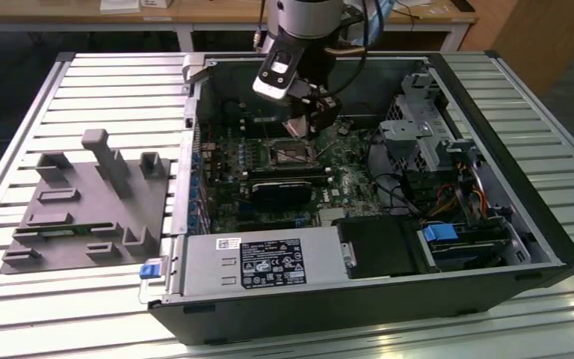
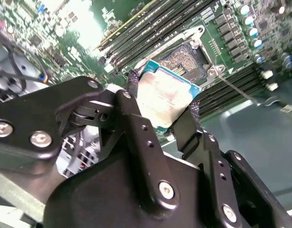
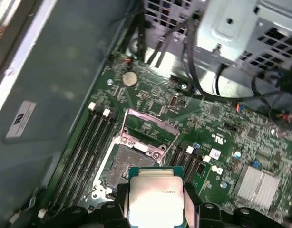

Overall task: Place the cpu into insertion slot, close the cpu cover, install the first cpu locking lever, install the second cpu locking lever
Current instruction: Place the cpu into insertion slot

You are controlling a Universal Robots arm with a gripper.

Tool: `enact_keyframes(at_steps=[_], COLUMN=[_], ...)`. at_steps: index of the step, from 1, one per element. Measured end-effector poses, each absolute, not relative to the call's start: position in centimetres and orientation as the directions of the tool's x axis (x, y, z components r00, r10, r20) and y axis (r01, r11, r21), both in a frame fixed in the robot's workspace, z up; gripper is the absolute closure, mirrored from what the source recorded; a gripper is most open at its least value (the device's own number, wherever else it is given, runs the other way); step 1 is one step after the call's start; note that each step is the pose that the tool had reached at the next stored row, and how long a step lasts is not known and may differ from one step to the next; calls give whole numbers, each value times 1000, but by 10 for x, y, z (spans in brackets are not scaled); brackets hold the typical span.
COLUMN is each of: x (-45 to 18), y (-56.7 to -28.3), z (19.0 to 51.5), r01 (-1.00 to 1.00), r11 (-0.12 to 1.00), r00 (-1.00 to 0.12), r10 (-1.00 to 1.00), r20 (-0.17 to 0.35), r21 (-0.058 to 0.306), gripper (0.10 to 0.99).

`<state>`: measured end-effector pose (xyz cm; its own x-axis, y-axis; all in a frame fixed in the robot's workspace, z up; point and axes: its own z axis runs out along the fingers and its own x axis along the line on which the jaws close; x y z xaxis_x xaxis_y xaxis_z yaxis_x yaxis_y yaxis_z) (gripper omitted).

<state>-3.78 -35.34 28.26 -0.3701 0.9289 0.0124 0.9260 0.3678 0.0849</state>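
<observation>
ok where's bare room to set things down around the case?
Bare slatted table on the exterior view's right of the case. Grey fixture takes much of the exterior view's left. Inside the case is crowded: board, cables, claw holding the cpu.

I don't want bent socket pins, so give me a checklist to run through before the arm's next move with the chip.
1. Grip on the cpu: ok, the gripper is shut on two opposite edges.
2. Is the insertion slot empty: ok, nothing lies in it.
3. Is the cpu cover out of the way: ok, it stands swung up off the slot.
4. Is the cpu seated: not ok, it hangs above the board.
5. Is the cpu square and level to the slot: cannot tell.
</observation>
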Motion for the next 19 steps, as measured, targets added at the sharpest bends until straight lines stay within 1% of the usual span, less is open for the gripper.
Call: enact_keyframes(at_steps=[15,19], x=[-38,-38], y=[-353,-353], z=[275,273], r01=[991,994], r11=[107,70], r00=[-108,-72], r10=[994,997], r20=[13,18], r21=[85,89], gripper=[545,545])
